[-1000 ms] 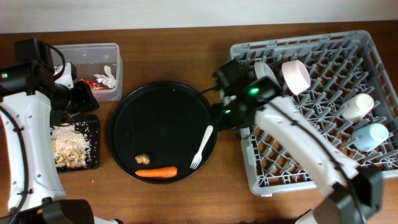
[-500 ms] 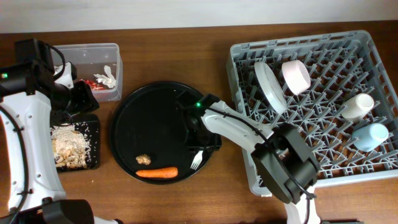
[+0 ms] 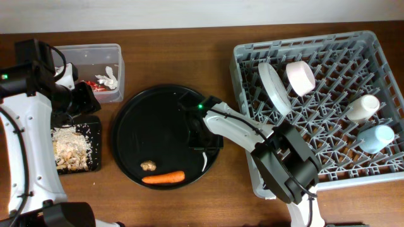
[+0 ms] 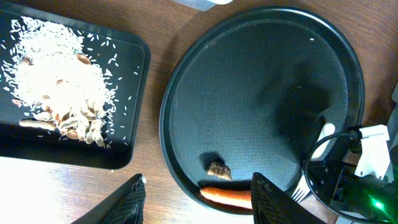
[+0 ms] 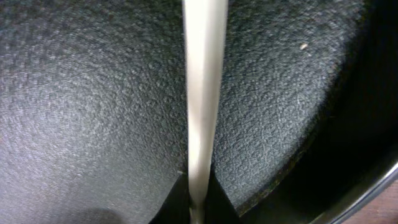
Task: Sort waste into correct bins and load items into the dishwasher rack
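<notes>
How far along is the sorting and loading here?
Done: plate, bowl, cream cup and blue cup sit in the rack; wrapper and tissue in the tub; scraps in the black tray. In hand: right gripper is at the fork. Remaining: carrot and lump on the round tray.

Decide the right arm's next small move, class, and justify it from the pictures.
Probably close firmly and lift straight up a little: the right gripper sits low on the round black tray, straddling the fork at its handle, and the fork belongs in the dishwasher rack.
</notes>
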Robot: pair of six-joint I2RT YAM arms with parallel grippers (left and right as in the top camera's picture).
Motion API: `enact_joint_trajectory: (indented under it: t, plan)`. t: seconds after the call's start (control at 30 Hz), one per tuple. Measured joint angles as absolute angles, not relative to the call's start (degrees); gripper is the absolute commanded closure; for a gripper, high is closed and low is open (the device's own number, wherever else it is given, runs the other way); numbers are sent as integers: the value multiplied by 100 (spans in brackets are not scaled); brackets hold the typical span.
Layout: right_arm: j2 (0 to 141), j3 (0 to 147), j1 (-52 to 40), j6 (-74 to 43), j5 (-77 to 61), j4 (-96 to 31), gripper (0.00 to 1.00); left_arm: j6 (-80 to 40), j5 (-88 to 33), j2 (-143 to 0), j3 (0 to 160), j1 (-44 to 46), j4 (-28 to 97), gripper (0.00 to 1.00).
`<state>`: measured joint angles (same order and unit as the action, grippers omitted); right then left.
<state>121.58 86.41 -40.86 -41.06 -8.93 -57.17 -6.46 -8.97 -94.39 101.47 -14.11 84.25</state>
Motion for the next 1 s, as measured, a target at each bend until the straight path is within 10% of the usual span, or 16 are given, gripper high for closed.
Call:
enact_joint_trajectory:
  t: [1.0]
  plan:
    - [9845,8270,-1732,-1194,23,-7489,96,-646,-897,-9439,10147,-1411,8423,46]
